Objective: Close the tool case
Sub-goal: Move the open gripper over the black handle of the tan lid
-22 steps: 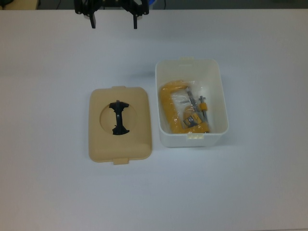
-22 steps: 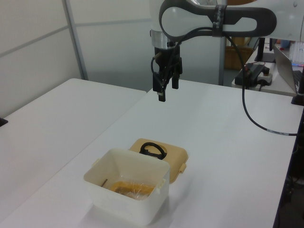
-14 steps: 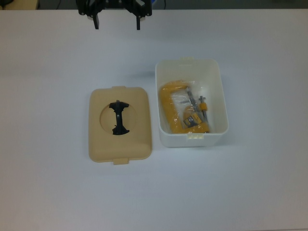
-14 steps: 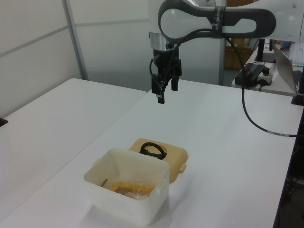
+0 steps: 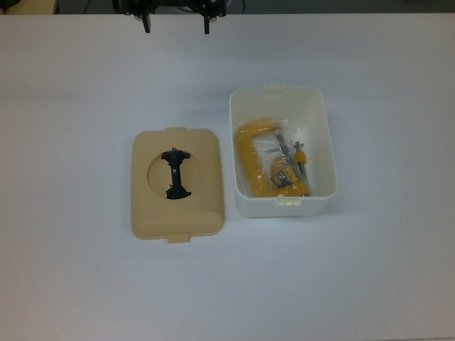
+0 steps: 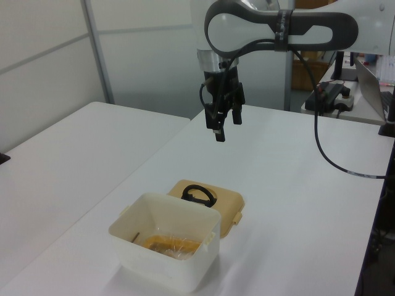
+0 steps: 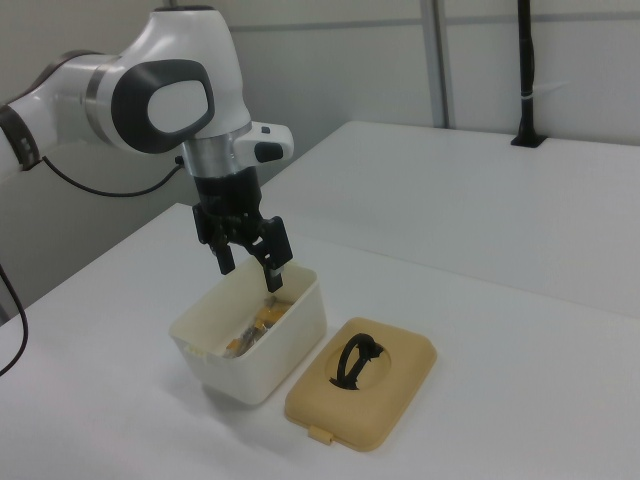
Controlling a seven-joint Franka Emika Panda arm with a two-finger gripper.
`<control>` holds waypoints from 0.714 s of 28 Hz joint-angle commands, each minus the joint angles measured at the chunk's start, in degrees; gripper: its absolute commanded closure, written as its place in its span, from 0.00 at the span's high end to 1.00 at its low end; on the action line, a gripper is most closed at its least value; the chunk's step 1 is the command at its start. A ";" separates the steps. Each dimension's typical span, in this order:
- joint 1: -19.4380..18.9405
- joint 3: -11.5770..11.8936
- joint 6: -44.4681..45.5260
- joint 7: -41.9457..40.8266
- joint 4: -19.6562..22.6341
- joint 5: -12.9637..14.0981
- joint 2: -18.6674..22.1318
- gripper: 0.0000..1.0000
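Just beside the small white rectangular plastic box (image 5: 282,150), on the top view's left, the tan rounded-rectangle plastic lid (image 5: 178,183) lies flat on the white table (image 5: 370,270), its black handle (image 5: 174,174) standing up in the round recess. The black two-finger gripper (image 7: 249,260) hangs above and well apart from the lid with its fingers spread and nothing between them, so the lid lies down-frame of it in the top view, long side running toward it. The top view's upper edge cuts off all but the fingertips (image 5: 147,26), and the yellow tool (image 5: 259,167) in the box sits under clear wrap that blurs its shape.
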State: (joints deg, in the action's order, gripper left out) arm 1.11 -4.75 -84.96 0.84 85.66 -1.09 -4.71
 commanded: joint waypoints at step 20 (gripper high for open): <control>1.00 0.89 -23.67 -0.58 8.29 -4.62 -3.11 1.00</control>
State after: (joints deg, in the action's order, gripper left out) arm 2.01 -4.05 -103.52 0.78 91.33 -4.40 -7.45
